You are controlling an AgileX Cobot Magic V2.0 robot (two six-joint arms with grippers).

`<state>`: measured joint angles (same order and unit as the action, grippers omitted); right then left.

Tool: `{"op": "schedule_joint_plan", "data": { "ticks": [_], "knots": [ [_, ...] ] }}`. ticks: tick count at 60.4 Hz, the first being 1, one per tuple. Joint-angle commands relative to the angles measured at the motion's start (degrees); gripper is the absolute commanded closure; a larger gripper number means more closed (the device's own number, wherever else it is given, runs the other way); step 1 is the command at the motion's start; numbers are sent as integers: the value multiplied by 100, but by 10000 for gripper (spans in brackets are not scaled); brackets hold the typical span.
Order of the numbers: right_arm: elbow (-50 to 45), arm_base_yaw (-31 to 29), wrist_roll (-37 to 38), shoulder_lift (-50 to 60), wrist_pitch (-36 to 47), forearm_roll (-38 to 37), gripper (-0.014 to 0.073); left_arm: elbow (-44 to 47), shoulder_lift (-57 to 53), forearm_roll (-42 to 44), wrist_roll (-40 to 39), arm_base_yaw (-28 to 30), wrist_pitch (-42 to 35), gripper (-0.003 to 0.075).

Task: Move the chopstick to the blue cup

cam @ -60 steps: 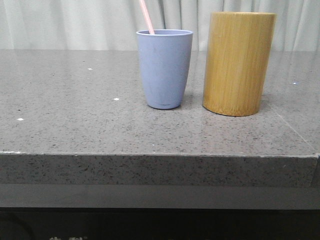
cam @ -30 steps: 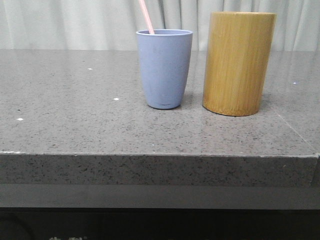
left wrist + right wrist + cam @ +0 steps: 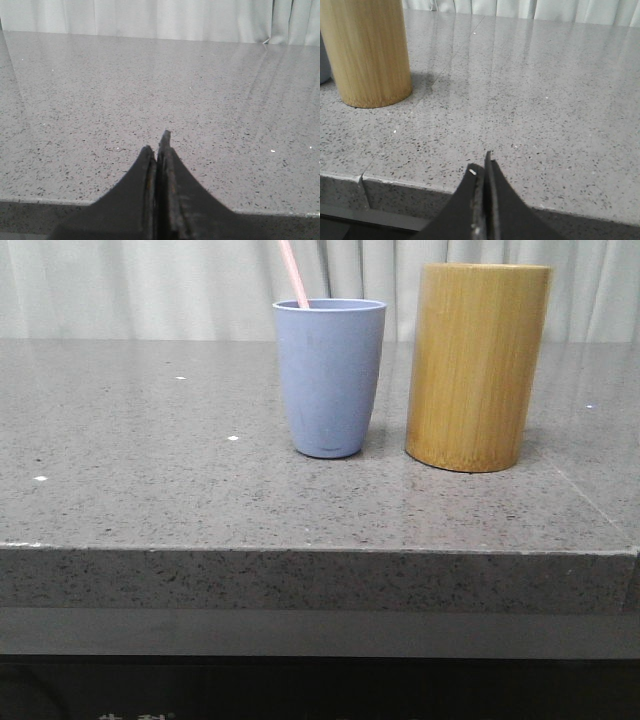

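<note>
Pale pink chopstick is leaning inside the blue cup, right beside the bamboo cylinder on the speckled grey desk. Left tool and right tool are both clenched, grasping nothing, at the desk's front edge.

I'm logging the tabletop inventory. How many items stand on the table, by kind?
Cups: 1, the blue cup
Bamboo holders: 1, the tan bamboo cylinder
Chopsticks: 1, the pink chopstick standing in the blue cup
Total: 3
</note>
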<state>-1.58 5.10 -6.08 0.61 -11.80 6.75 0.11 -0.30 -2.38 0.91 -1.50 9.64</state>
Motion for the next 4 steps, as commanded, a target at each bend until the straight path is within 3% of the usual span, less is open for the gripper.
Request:
{"op": "schedule_joint_plan", "data": {
  "ticks": [1, 4],
  "knots": [
    [29, -36, -4, 115, 500, -36, 706, 38, -131, -62, -46, 16, -491, 739],
    [29, -36, -4, 115, 500, -36, 706, 38, -131, -62, -46, 16, -491, 739]
  ]
}}
